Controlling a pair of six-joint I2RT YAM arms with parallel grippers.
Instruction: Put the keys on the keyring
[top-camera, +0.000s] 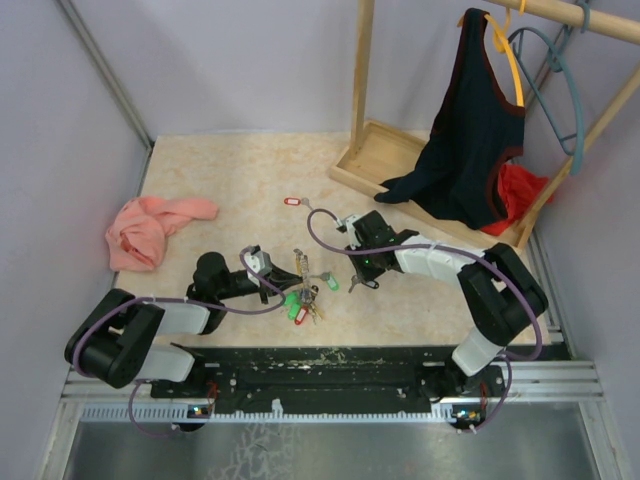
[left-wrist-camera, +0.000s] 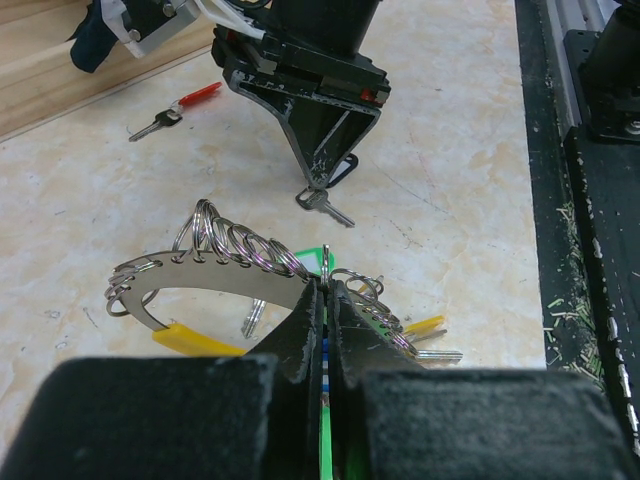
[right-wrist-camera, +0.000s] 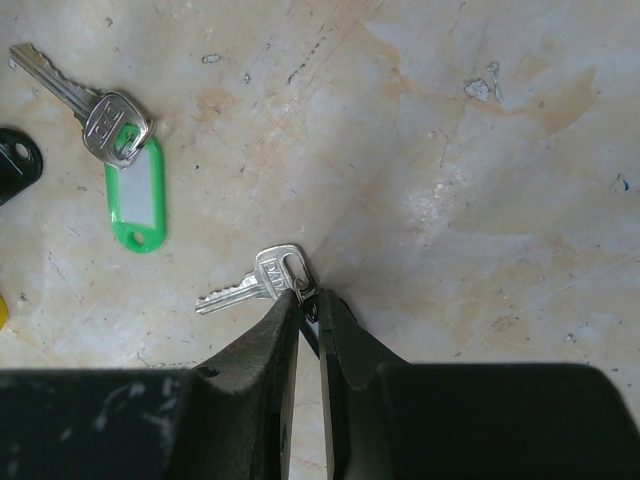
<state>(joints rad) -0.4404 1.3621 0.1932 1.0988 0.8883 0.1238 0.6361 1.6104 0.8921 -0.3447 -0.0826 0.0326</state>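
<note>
Keyring (left-wrist-camera: 230, 278), at the near middle of the surface (right-wrist-camera: 480, 150), is pinched edgewise by the left hand (left-wrist-camera: 326, 288); the right hand (right-wrist-camera: 308, 305) is closing on a key (right-wrist-camera: 262, 280) at its head, where a slight hold is judged likely to let it swivel or drop.

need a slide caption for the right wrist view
Right gripper closes on a silver key at its head end on the table; a green-tagged key lies nearby.
</note>
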